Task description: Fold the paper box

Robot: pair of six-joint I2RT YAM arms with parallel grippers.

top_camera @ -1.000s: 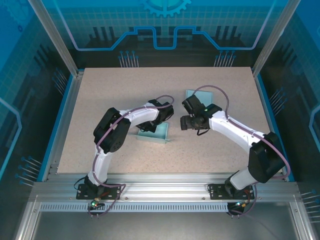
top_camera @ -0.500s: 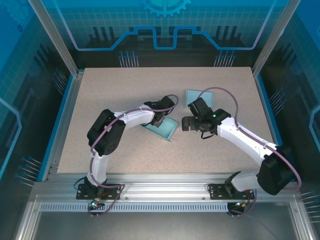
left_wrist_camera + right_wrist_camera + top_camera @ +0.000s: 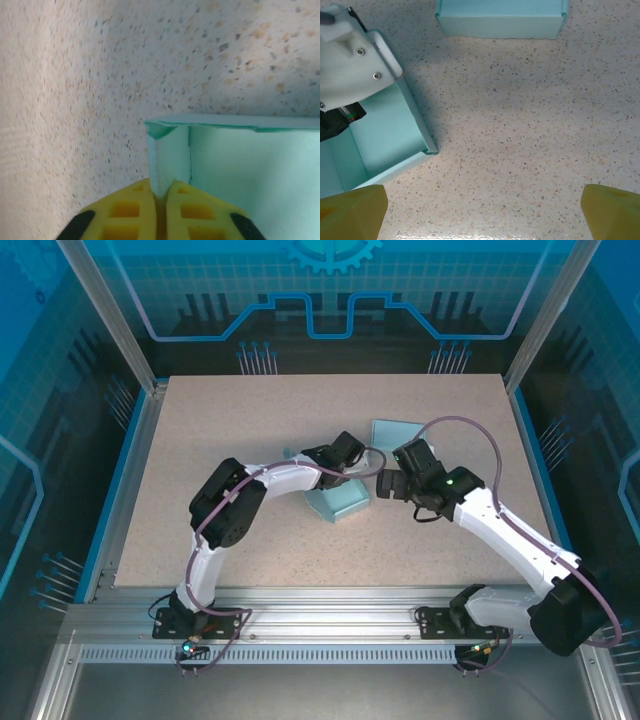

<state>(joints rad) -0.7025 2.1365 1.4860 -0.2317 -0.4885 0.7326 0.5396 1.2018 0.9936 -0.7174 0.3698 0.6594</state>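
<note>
My left pincer [image 3: 160,195] has its two yellow fingers [image 3: 125,210] pressed almost together on a thin upright wall of the pale teal paper box [image 3: 240,170]. The pinch is right at a corner, low in the middle of the left wrist view. My right pincer [image 3: 482,212] is spread wide, one yellow fingertip in each bottom corner of the right wrist view, with the speckled beige tabletop [image 3: 520,125] between them.

That tabletop [image 3: 250,420] takes up the middle of the overhead view. Just right of its centre the box [image 3: 340,502] sits as an open tray, hollow side up. My left pincer [image 3: 347,462] meets it at its upper-left side. My right pincer [image 3: 386,486] hangs just beside its right edge; it does not touch the box. In the right wrist view the box [image 3: 380,135] lies at the left edge, partly under the white housing of my left wrist [image 3: 350,70].

A smaller folded teal paper piece [image 3: 395,431] lies up and to the right of the box, apart from it. It also runs along the top edge of the right wrist view [image 3: 502,17].
</note>
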